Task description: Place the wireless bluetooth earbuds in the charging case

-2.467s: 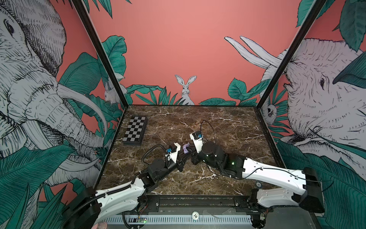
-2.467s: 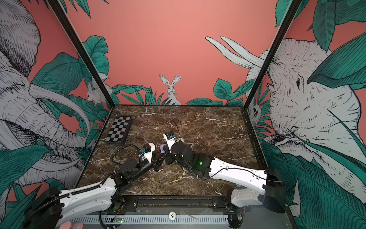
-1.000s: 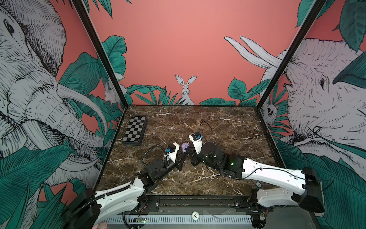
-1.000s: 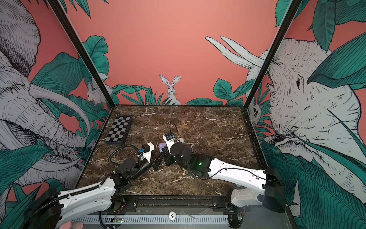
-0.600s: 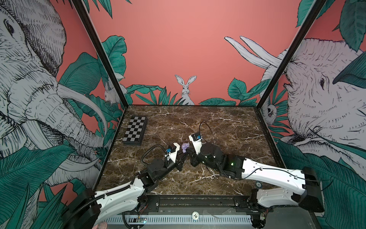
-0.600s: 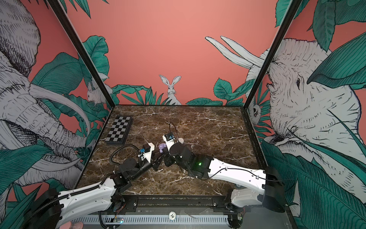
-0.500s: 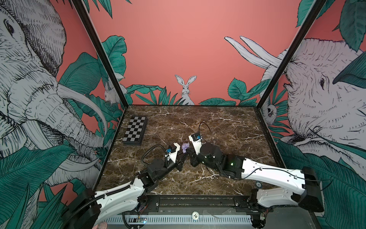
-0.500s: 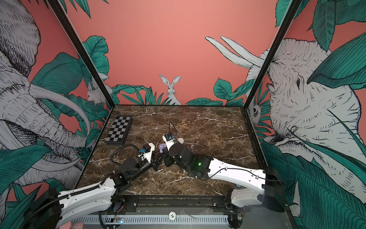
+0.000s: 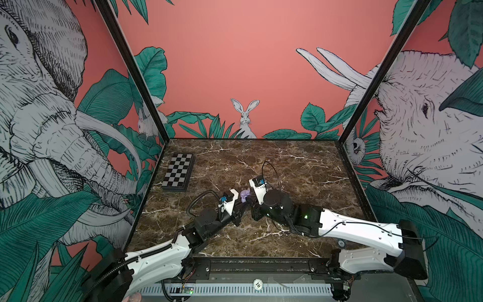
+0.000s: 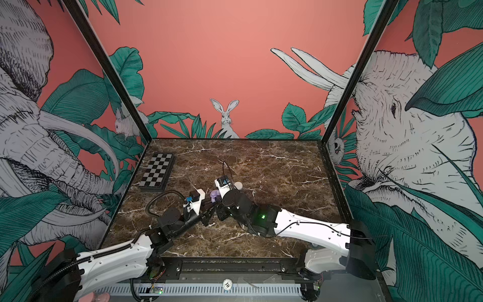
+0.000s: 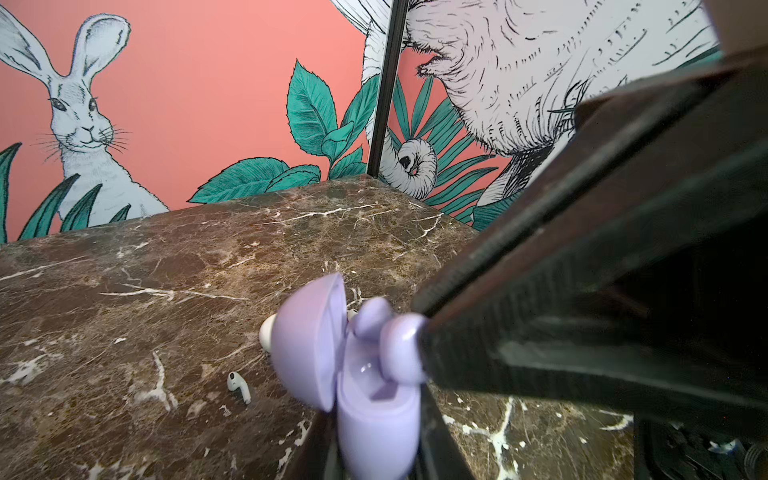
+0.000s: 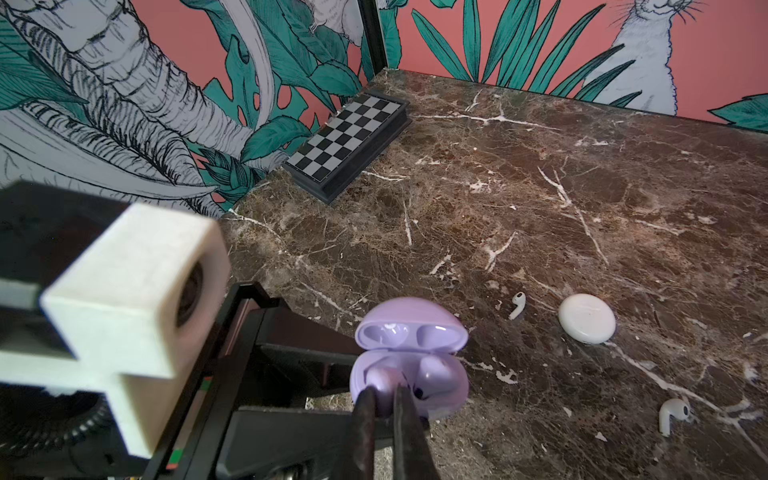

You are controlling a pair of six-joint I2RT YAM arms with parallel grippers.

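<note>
My left fingers (image 11: 311,459) clamp the open lilac case (image 12: 440,390) to hold it steady, while my right fingers (image 12: 365,419), pinched on a lilac earbud (image 12: 380,380), press it into its socket

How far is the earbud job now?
Done: one lilac bud sits in the open lilac case, held by the left gripper. In hand: the right gripper holds the second lilac bud at its slot. Left: two white buds on the table, white case shut.
</note>
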